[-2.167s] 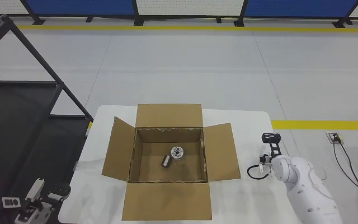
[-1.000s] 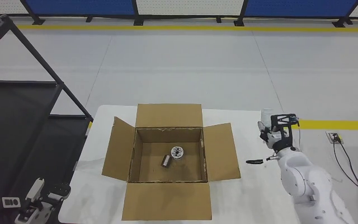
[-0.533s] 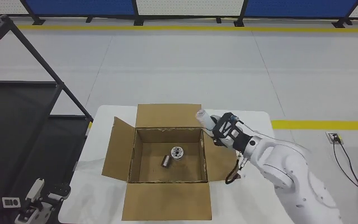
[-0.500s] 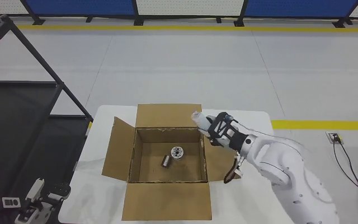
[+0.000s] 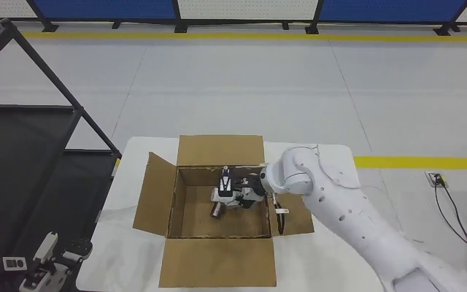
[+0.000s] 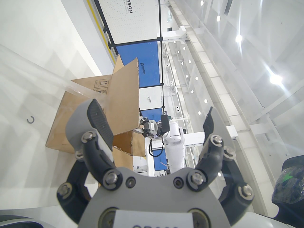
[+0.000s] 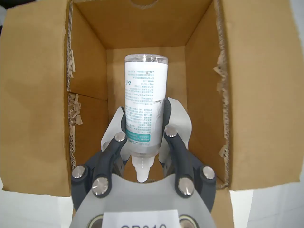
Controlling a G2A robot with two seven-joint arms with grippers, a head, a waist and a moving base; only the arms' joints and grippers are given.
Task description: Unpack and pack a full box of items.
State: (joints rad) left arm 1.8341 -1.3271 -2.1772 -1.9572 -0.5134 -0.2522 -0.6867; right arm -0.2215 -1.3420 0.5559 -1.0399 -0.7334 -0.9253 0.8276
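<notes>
The right gripper (image 7: 144, 112) was pinching a clear bottle (image 7: 145, 81) with a white label, its two fingers pressed on the cap end of the body. The cap pointed back toward the wrist and the base pointed away, past the fingertips. Directly beyond that base lay the inside of the open cardboard box (image 7: 147, 22), with all four flaps folded outward. From above, the same gripper (image 5: 230, 191) sat over the box's interior, with a small dark cylinder (image 5: 217, 211) on the box floor just beside it. Whether the bottle's base had reached the floor could not be told.

The left gripper (image 6: 152, 110) was spread wide and holding nothing. It was well away from the box, which stood off to its side on the worktop (image 5: 124, 248).

This looked like the packing half of the job, with one item being set down into the box among what already lay there. The next move probably called for a short descent along the bottle's own axis, keeping off the dark cylinder. The fingers would then need to part only once the base was supported, since a release from higher up could tip the bottle. After that, a straight pull back between the walls would keep the gripper from catching a flap.
</notes>
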